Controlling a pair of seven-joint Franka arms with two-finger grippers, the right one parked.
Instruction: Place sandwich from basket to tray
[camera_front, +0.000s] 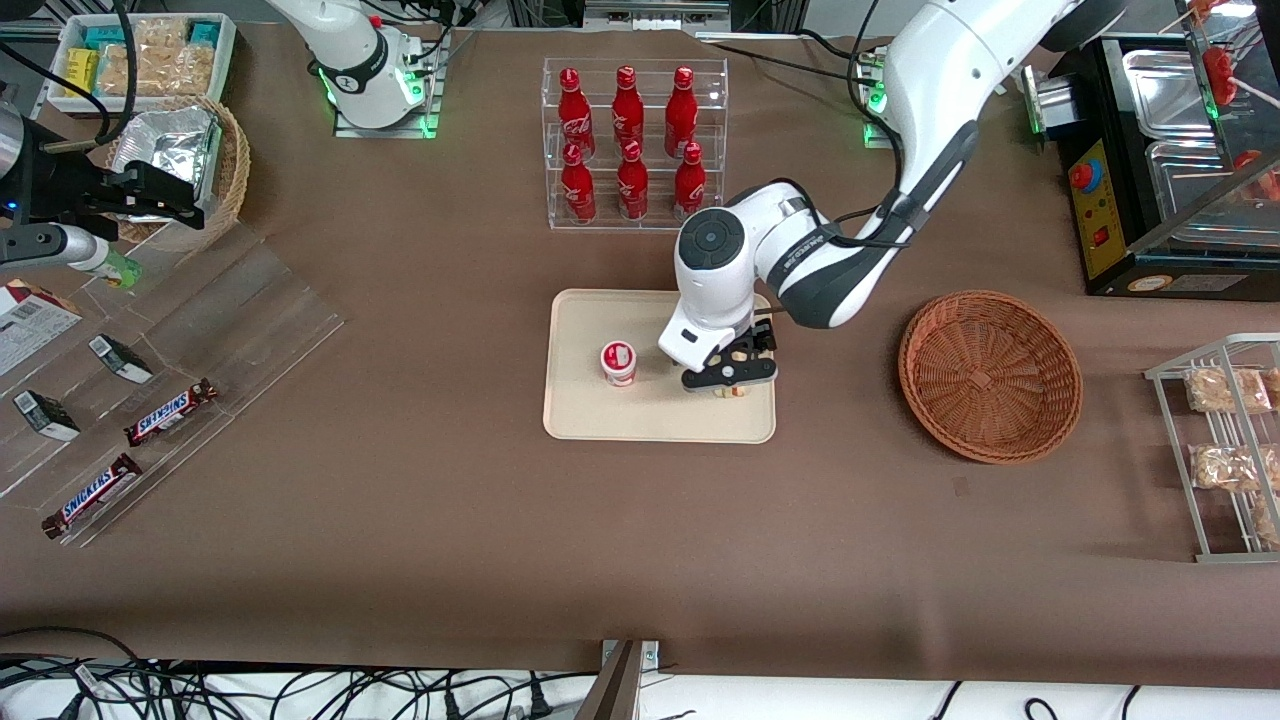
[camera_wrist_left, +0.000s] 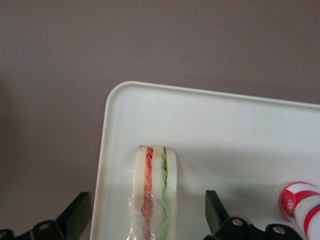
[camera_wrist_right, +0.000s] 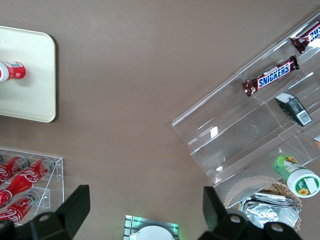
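Observation:
The sandwich stands on its edge on the cream tray, near one rounded corner, with red and green filling stripes showing through its clear wrap. My left gripper is open astride it; both black fingers stand well clear of the bread. In the front view the gripper hangs low over the tray at its end toward the basket, and only a sliver of the sandwich peeks out beneath it. The reddish-brown basket sits empty toward the working arm's end of the table.
A small red-and-white cup stands on the tray beside the gripper. A clear rack of red bottles is farther from the front camera than the tray. A wire snack rack lies past the basket; candy bars lie toward the parked arm's end.

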